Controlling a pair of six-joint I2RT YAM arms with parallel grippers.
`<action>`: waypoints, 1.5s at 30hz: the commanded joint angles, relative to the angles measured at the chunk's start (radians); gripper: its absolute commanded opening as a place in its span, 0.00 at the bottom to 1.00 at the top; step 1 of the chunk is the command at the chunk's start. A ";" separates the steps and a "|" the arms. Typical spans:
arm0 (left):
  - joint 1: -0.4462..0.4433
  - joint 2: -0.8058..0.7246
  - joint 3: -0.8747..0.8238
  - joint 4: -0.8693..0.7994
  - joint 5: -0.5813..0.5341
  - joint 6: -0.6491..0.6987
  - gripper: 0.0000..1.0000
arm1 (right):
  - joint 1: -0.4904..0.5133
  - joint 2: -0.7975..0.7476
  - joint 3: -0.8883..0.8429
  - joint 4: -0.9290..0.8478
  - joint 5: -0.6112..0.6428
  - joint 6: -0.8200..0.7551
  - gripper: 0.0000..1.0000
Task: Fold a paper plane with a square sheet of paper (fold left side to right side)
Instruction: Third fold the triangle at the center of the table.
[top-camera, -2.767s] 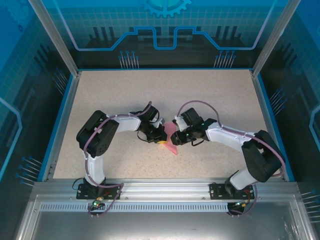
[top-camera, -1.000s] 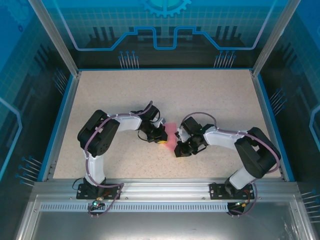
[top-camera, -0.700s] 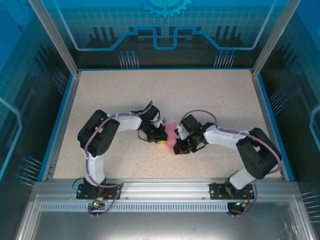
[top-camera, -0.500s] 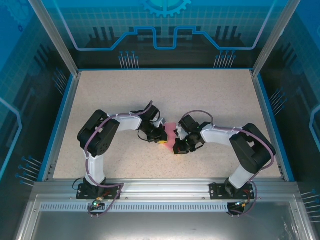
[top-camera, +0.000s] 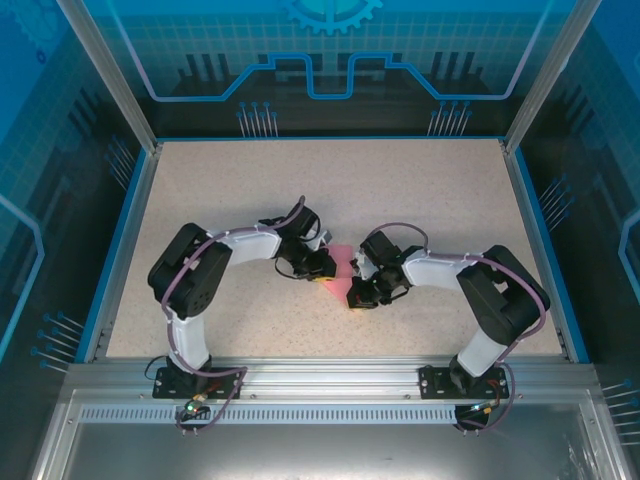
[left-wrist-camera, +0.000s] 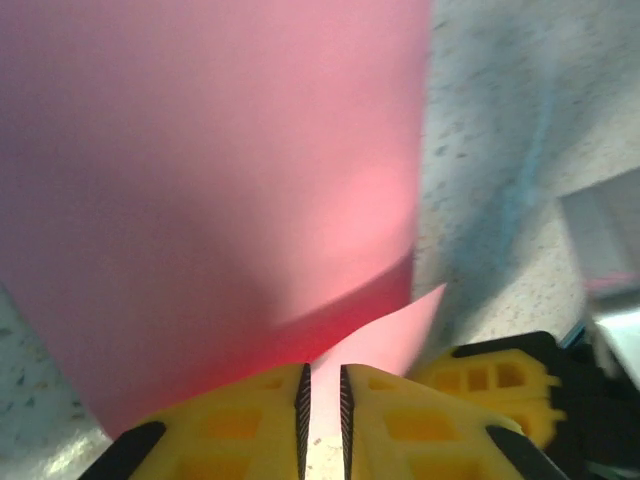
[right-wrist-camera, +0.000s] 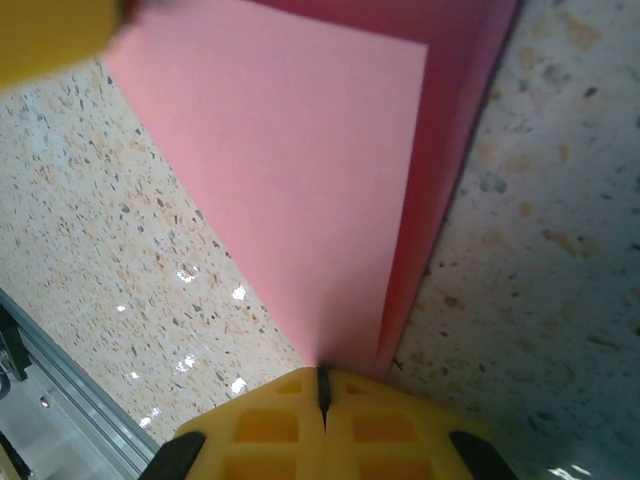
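Gripping pink paper (right-wrist-camera: 300, 200) tip with right gripper (right-wrist-camera: 322, 385), left gripper (left-wrist-camera: 322, 395) slightly parted at paper edge

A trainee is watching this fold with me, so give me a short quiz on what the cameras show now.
1. True or false: the right pincer is shut on the sheet of paper.
2. The paper is: A, folded over itself; B, crumpled into a ball; C, torn in two.
3. Fill in: the fingers of the left pincer are ____ in colour.
Key: 1 true; 2 A; 3 yellow.
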 joint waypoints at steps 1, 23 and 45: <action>-0.014 -0.099 -0.040 0.009 -0.013 0.033 0.14 | -0.010 0.039 -0.055 -0.057 0.094 0.002 0.00; -0.125 -0.044 -0.149 0.203 0.027 0.020 0.05 | -0.010 0.039 -0.049 -0.066 0.103 -0.004 0.00; -0.115 0.030 -0.140 0.156 -0.081 0.093 0.02 | -0.010 0.040 -0.039 -0.120 0.139 -0.021 0.00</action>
